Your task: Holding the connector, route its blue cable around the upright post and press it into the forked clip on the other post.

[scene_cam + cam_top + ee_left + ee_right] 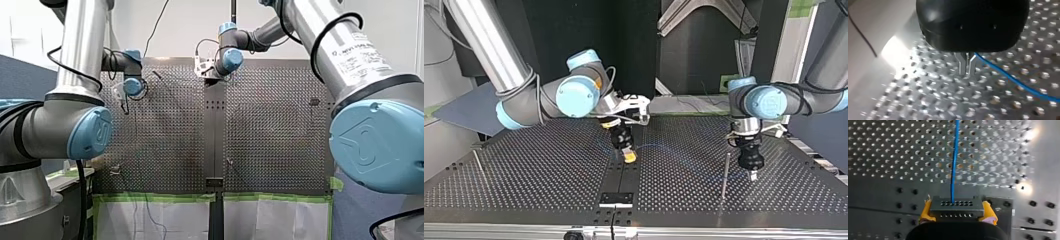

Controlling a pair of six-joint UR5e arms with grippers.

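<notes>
My right gripper (956, 216) has yellow pads (926, 211) and is shut on the black connector (956, 207). The blue cable (954, 157) leaves the connector's top and runs straight ahead over the perforated plate. In the top view my right gripper (626, 152) hangs low over the table's middle strip, and the cable (674, 148) arcs faintly towards my left gripper (752, 172). An upright post (725, 172) stands just beside that gripper. In the left wrist view my left gripper (965, 72) has its metal fingers (961, 63) almost together, and the cable (1008, 77) passes beside one of them.
A second thin post (480, 167) stands at the top view's left. A black bracket (616, 199) sits on the middle strip near the table's edge. In the front view green tape (210, 197) lines the table's near edge.
</notes>
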